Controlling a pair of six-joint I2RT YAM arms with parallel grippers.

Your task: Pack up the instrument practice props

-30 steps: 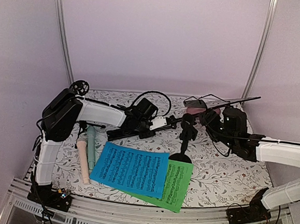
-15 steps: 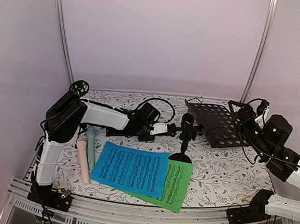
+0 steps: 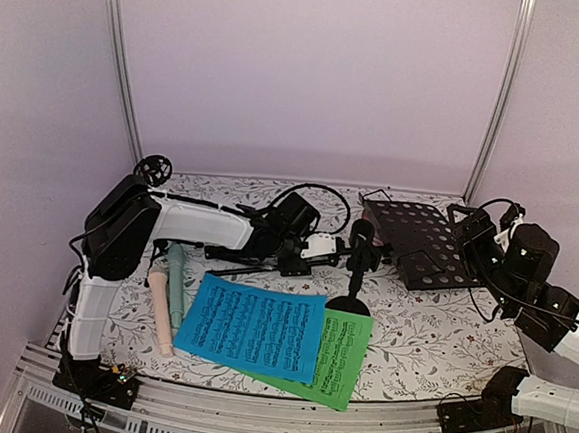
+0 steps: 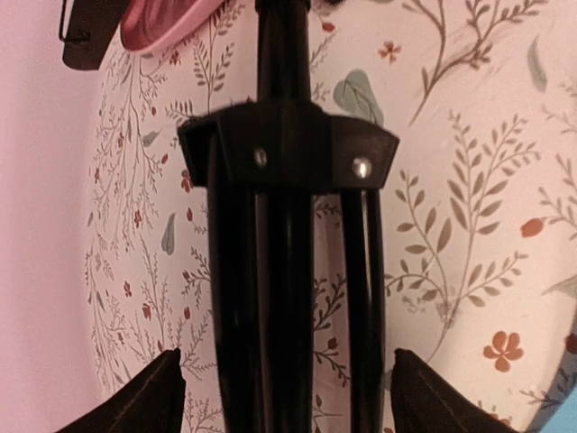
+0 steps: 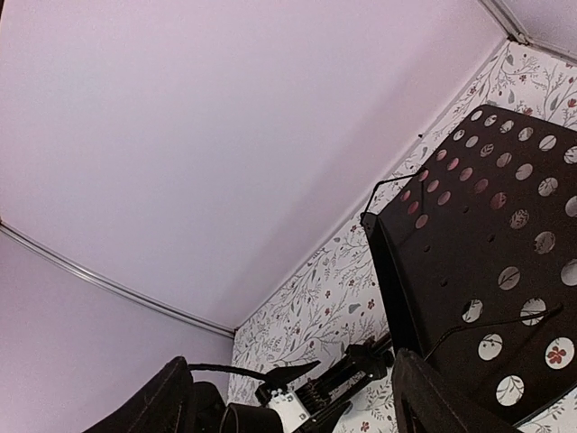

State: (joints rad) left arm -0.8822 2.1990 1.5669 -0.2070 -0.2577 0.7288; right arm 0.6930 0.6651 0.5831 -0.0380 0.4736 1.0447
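Observation:
The black perforated music rack (image 3: 423,242) lies flat on the table at the right, also filling the right side of the right wrist view (image 5: 487,253). Its folded tripod legs (image 4: 270,271) run between the fingers of my left gripper (image 4: 288,397), which is open with a gap on each side. My right gripper (image 3: 472,236) hangs open just right of the rack, holding nothing. A black mic support (image 3: 358,262) stands in the middle. The blue sheet (image 3: 251,326) overlaps the green sheet (image 3: 346,359) in front. The mint microphone (image 3: 176,273) and pink microphone (image 3: 160,312) lie at the left.
A pink plate (image 4: 162,23) shows beyond the tripod hub in the left wrist view. A small black round-topped stand (image 3: 153,169) is at the back left corner. Metal frame posts (image 3: 121,63) rise at both back corners. Walls close in the floral table (image 3: 430,338).
The rack went from tilted up in my right gripper to lying flat; the right arm let go and drew back right. My left gripper opened around the tripod legs.

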